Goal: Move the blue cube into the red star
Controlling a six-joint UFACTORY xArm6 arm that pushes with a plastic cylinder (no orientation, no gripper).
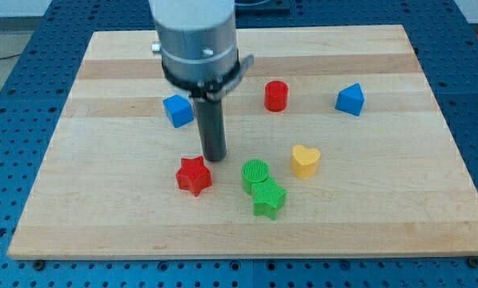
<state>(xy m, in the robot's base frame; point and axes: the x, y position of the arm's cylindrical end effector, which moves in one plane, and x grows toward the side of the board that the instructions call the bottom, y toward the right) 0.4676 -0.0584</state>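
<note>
The blue cube point(178, 110) lies left of the board's middle, just left of my rod. The red star point(194, 175) lies below it, toward the view's bottom. My tip point(214, 158) rests on the board just above and right of the red star, and below and right of the blue cube. It touches neither block that I can see. The cube and the star are apart, with bare wood between them.
A red cylinder point(276, 95) and a blue triangular block point(351, 99) lie toward the view's upper right. A yellow heart point(305, 161), a green cylinder point(255, 174) and a green star point(268, 199) sit right of the red star. The wooden board point(102, 224) ends near the bottom.
</note>
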